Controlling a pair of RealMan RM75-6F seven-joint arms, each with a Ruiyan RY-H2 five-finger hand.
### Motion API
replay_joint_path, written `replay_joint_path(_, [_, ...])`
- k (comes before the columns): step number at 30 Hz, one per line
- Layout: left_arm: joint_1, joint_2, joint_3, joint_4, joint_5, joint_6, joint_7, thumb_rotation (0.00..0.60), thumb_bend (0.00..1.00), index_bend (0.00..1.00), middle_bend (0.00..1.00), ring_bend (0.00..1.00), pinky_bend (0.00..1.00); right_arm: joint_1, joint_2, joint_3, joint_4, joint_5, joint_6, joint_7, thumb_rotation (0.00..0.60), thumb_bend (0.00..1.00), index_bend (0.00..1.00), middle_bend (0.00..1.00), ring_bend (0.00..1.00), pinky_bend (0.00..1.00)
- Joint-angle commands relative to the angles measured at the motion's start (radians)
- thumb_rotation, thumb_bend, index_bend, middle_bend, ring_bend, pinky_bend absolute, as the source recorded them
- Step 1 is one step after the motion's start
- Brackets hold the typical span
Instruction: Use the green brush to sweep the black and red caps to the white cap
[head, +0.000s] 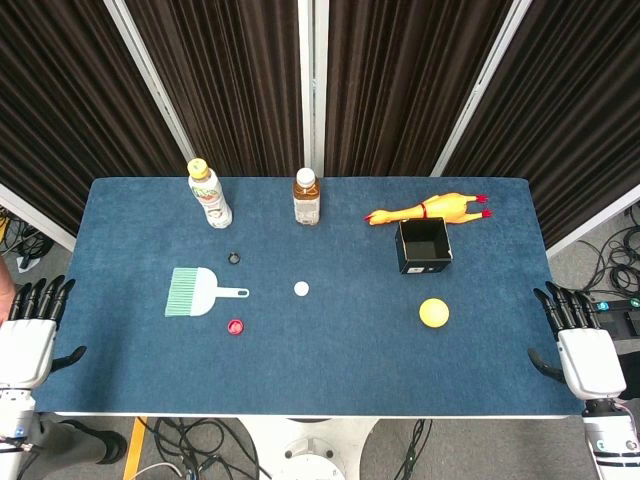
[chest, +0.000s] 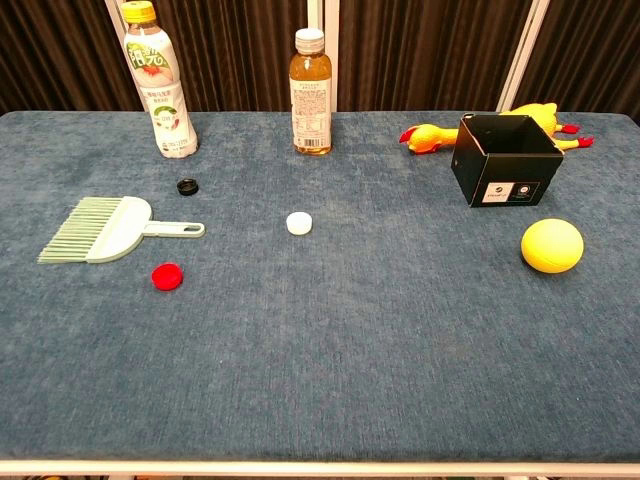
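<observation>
Both hands idle off the table: left hand (head: 28, 335) at the near left corner, right hand (head: 580, 345) at the near right corner, fingers spread, nothing held. Neither shows in the chest view.

Green brush (head: 200, 292) lies flat on the blue table (head: 330, 370), left of centre, bristles pointing left, handle pointing right. Nothing touches it.

Black cap (head: 235, 258) sits just behind the brush handle, apart from it. Red cap (head: 235, 326) sits just in front of the handle, also apart. White cap (head: 301, 288) is near table centre, to the right of the handle tip, well apart from both other caps.

Along the far edge: a yellow-capped bottle (head: 209, 194) at left, a tea bottle (head: 306, 197) at middle, both upright. Rubber chicken (head: 428, 211) lies on its side at far right. Black box (head: 423, 245) stands open-topped just in front of the chicken; a yellow ball (head: 434, 313) sits nearer, apart from the box.
</observation>
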Motion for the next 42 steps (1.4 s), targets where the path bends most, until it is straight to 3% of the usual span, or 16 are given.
replay_joint_path(1, [-0.001,-0.001,-0.001,0.001,0.0,0.001,-0.001,0.6,0.11,0.05,0.05,0.01,0.06,0.001,-0.001,0.001,0.0,0.001,-0.001,0.0,0.6,0.15,0.0,0.0,0.0,0.0])
replay_joint_path(13, [-0.008,0.02,-0.006,-0.028,0.009,-0.003,-0.028,0.6,0.1,0.05,0.05,0.01,0.06,-0.006,0.006,0.003,0.007,-0.008,0.023,0.016,0.6,0.15,0.0,0.0,0.0,0.0])
replay_joint_path(20, [-0.071,0.049,-0.039,-0.045,0.049,-0.044,-0.102,0.6,0.09,0.1,0.17,0.08,0.06,-0.005,0.018,0.011,0.0,-0.011,0.032,0.017,0.6,0.15,0.0,0.0,0.0,0.0])
replay_joint_path(26, [-0.207,0.037,-0.09,-0.018,0.069,-0.182,-0.218,0.6,0.16,0.23,0.33,0.22,0.11,0.007,0.023,0.02,-0.001,-0.02,0.03,0.013,0.6,0.15,0.0,0.0,0.0,0.0])
replay_joint_path(31, [-0.346,-0.006,-0.124,0.021,0.039,-0.362,-0.254,0.6,0.22,0.26,0.36,0.23,0.12,0.01,0.033,0.023,-0.006,-0.017,0.028,0.01,0.6,0.15,0.0,0.0,0.0,0.0])
replay_joint_path(36, [-0.451,-0.093,-0.156,0.09,-0.035,-0.484,-0.201,0.6,0.27,0.34,0.37,0.26,0.14,0.01,0.051,0.03,-0.018,-0.012,0.034,0.001,0.6,0.15,0.0,0.0,0.0,0.0])
replay_joint_path(42, [-0.536,-0.221,-0.157,0.197,-0.159,-0.593,-0.055,0.6,0.29,0.34,0.4,0.28,0.15,0.008,0.068,0.035,-0.032,-0.004,0.039,-0.009,0.6,0.15,0.0,0.0,0.0,0.0])
